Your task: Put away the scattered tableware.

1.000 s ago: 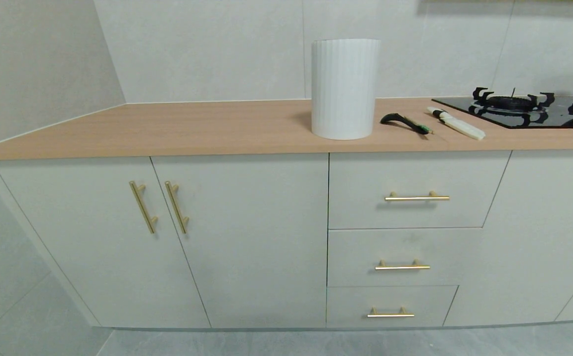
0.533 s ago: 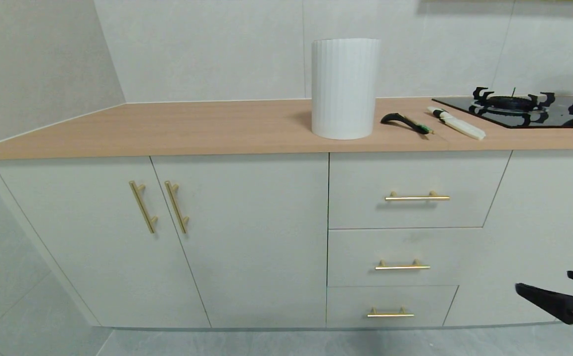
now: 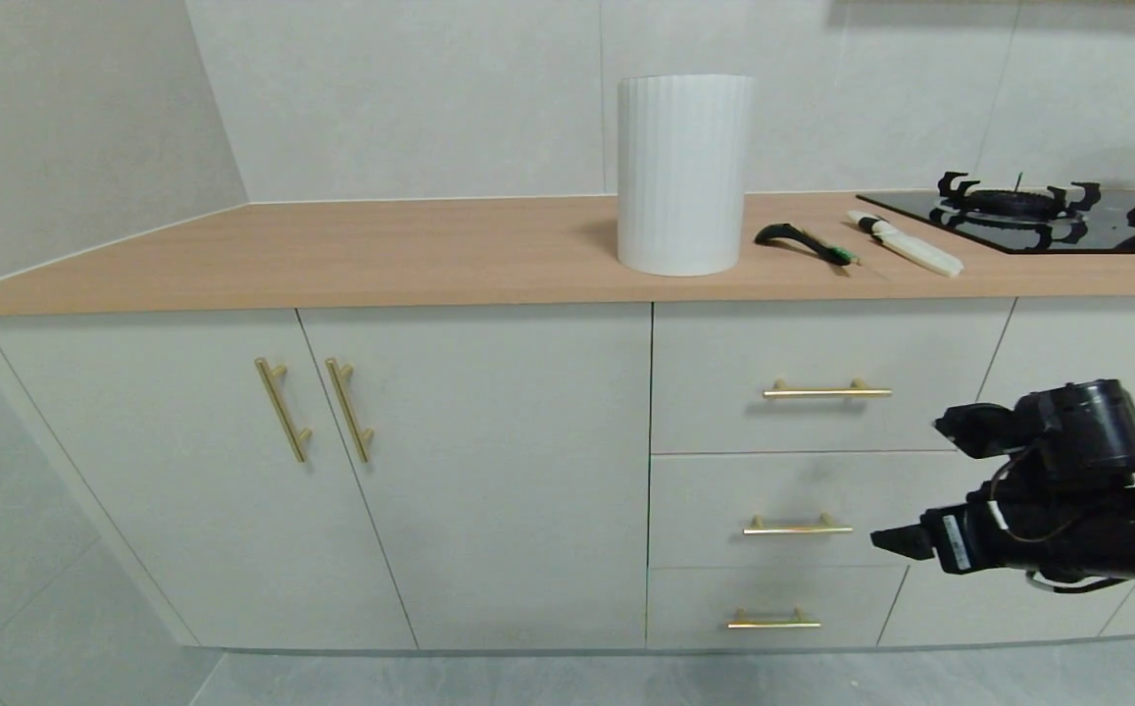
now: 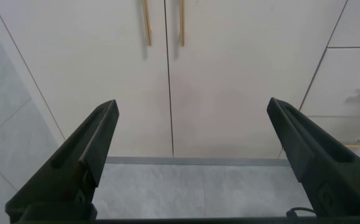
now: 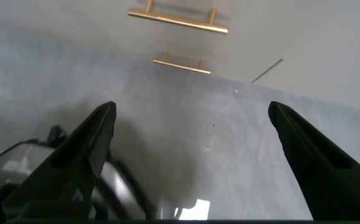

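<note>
Up on the wooden countertop (image 3: pixel 381 250), the tableware lies just right of a tall white ribbed container (image 3: pixel 682 175): a black-handled utensil (image 3: pixel 803 242) and, beside it, what may be a pale wrapped utensil (image 3: pixel 906 244), near the hob (image 3: pixel 1038 221). The right gripper (image 3: pixel 906 481) hangs lower, before the 3 drawers (image 3: pixel 724 422), jaws apart. The left gripper (image 4: pixel 192 118) faces 2 cabinet doors (image 4: pixel 229 81), jaws spread wide.

Black utensil (image 3: pixel 803 242), white utensil (image 3: pixel 906 243) lying flat.
</note>
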`<state>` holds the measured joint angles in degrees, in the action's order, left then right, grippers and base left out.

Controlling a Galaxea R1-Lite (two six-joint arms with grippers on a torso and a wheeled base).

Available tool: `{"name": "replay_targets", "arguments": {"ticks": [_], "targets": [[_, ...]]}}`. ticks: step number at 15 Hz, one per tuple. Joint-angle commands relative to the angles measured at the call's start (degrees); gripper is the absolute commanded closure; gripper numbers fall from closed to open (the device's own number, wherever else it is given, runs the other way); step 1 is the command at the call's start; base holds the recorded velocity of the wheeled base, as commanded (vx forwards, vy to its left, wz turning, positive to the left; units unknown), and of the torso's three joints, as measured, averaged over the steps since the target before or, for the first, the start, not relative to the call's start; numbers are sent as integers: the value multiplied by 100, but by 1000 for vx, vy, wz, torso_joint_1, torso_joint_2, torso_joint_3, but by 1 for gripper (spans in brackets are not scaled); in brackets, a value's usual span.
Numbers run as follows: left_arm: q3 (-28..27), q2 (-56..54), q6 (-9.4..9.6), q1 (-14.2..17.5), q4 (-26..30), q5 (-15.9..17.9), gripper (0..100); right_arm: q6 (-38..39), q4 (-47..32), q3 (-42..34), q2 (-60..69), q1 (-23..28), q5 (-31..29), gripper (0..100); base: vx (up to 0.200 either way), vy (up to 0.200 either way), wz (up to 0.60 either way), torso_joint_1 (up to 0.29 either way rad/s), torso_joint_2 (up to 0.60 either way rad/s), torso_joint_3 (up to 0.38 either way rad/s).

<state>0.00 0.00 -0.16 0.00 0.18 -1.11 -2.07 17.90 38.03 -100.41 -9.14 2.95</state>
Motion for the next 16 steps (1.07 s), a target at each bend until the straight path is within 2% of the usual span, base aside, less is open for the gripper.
{"name": "replay_targets", "arguments": {"ticks": [1,6,10,16], "targets": [[0,0,-2,0,-1,-3,0,14,953,178,-1587,-105,-75,0,0,0,0,0,0,0],[0,0,-2,0,-1,-3,0,286,2957,240,-2782,-176,-242,0,0,0,0,0,0,0],[0,0,-2,0,-1,-3,0,365,2517,1004,-3046,-176,-392,0,0,0,0,0,0,0],[0,0,-2,0,-1,-3,0,902,2587,1531,-3687,-193,-647,0,0,0,0,0,0,0]]}}
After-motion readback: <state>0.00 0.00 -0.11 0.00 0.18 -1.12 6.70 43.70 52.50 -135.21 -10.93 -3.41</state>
